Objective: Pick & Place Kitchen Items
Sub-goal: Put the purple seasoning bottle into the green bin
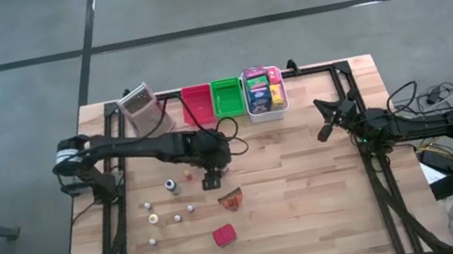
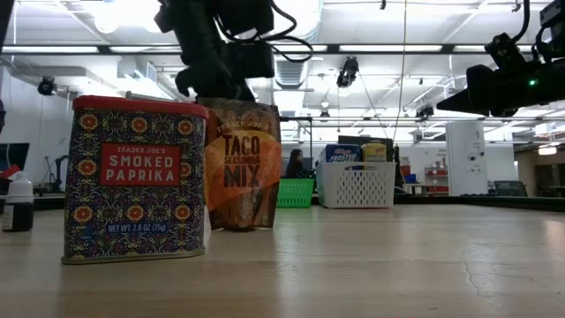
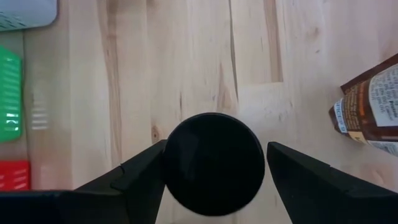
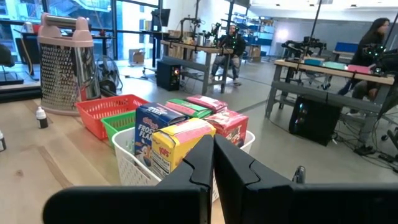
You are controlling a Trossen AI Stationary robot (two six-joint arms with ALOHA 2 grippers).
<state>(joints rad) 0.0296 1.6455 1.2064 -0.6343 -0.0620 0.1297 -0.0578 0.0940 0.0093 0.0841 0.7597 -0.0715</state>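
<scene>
Bench (image 1: 317, 214): pale butcher-block wood, planks jointed in strips, dark tube frame round its edges.

Left gripper (image 1: 211, 178) reaches to mid-bench, pointing down. Left wrist view: its fingers (image 3: 134, 180) spread either side of a round, smooth black jar lid (image 3: 213, 163); one finger looks to touch the lid, the other stands just off it. I cannot tell if the jar is gripped.

Just beside it lies a brown taco seasoning packet (image 3: 372, 109), glossy, label legible only in the low view, where it stands behind a printed metal tin of smoked paprika (image 2: 135, 179), rectangular with a red lid. From above the tin is only a small red block (image 1: 224, 235) nearer the front edge. Tiny pale bottles (image 1: 172, 214) are scattered toward the left side.

Along the far edge: a metal box grater (image 1: 141, 109) with a pink handle, a red mesh tray (image 1: 197, 104), a green tray (image 1: 226, 97), and a white basket (image 1: 267, 112) packed upright with small cereal boxes (image 4: 169, 142).

Right gripper (image 4: 213, 163) waits by the right edge, fingers pressed together, aimed at the basket.

Room: grey concrete floor, workbenches, ceiling strip lights, people seated far off.
</scene>
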